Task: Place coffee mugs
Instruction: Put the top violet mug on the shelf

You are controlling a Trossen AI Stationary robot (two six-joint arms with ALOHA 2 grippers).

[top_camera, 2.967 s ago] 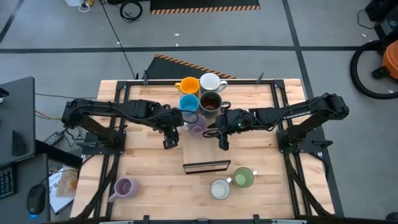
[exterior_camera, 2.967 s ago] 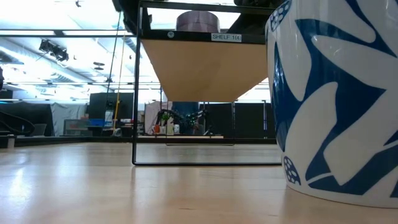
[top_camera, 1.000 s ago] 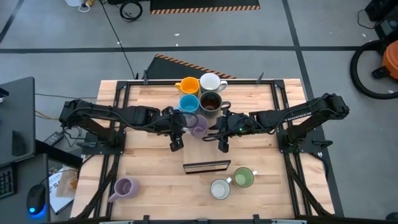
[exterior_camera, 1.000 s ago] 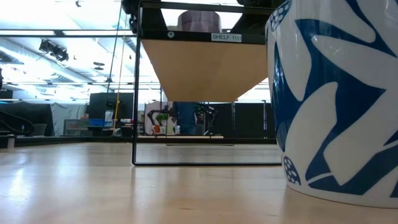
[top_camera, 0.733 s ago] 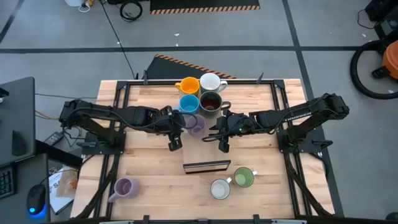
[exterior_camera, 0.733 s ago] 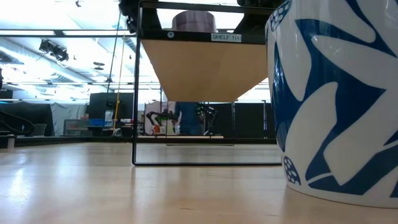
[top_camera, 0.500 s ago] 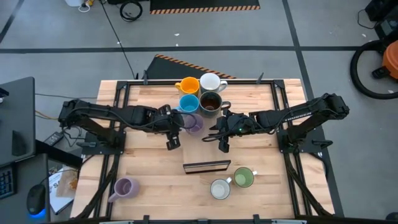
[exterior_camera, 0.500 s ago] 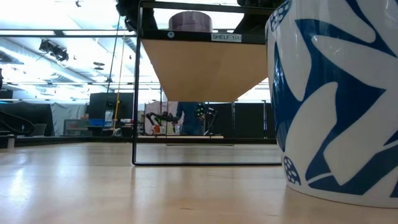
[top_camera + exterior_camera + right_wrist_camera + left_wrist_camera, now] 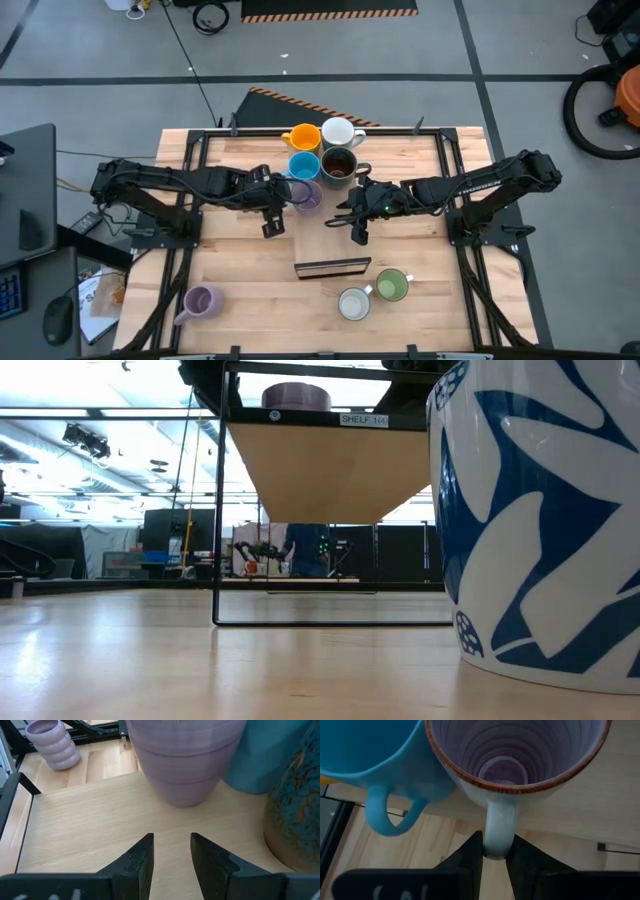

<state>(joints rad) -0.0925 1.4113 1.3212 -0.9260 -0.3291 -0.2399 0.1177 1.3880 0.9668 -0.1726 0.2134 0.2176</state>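
On the raised wooden shelf board (image 9: 395,160) stand an orange mug (image 9: 300,137), a white mug (image 9: 340,132), a blue mug (image 9: 304,165), a dark brown mug (image 9: 340,166) and a lavender mug (image 9: 307,195). My left gripper (image 9: 277,208) is shut on the lavender mug (image 9: 515,755), which is right beside the blue mug (image 9: 375,750). My right gripper (image 9: 170,852) hangs open over the board, just to the right of the lavender mug (image 9: 182,765), with nothing between its fingers. In the low view the lavender mug (image 9: 295,397) shows above the shelf edge. My left gripper pinches the lavender mug's handle (image 9: 497,837) between its two fingers, at the handle's outer bend. The fingers (image 9: 465,862) come slanting down from the table's left and near side. The mug stands upright, mouth up, and its base (image 9: 182,802) looks to be on the board.
On the table near the front lie a second, ribbed lavender mug (image 9: 200,300), a white mug and a green mug. A white mug with a blue pattern (image 9: 540,520) fills the right of the low view. The shelf's black frame (image 9: 216,510) stands around the board.
My left gripper has shut on the handle and drawn back toward the table's left and slightly toward the far edge. The lavender mug has slid with it along the board, away from my right gripper and up beside the blue mug, staying upright.
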